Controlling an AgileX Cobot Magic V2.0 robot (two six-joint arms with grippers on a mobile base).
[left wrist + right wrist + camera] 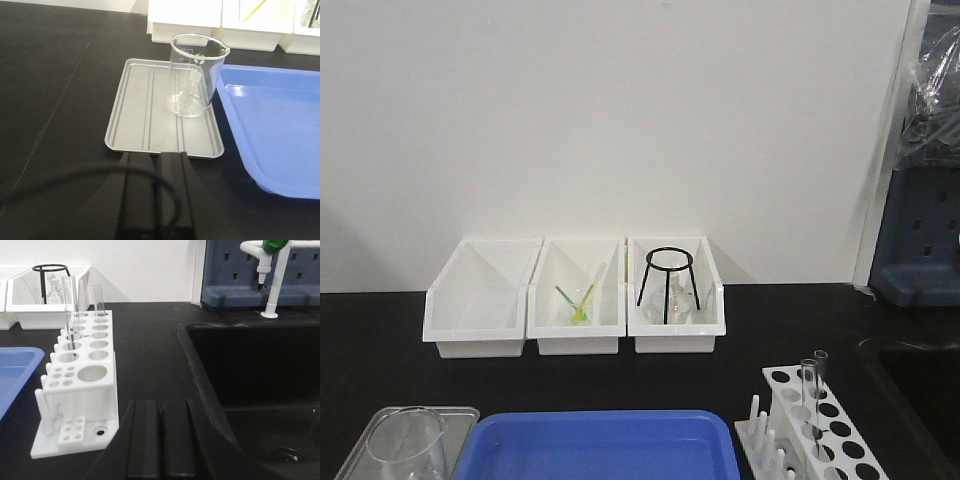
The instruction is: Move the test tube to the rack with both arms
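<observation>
The black bench (380, 330) carries the rack (82, 385) at its front right edge, beside the sink (260, 370). Two test tubes stand upright in its holes, the test tube (70, 310) nearest. Both end effectors, left end effector (155, 195) and right end effector (162, 440), rest low and level, clenched, grasping nothing. A good next grasp would come straight, high on the glass.

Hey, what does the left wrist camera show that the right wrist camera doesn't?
Only the left wrist view shows the beaker standing on the grey tray. Only the right wrist view shows the rack with test tubes standing in it, plus the sink. Both show the blue tray, the white bins and the black counter.
</observation>
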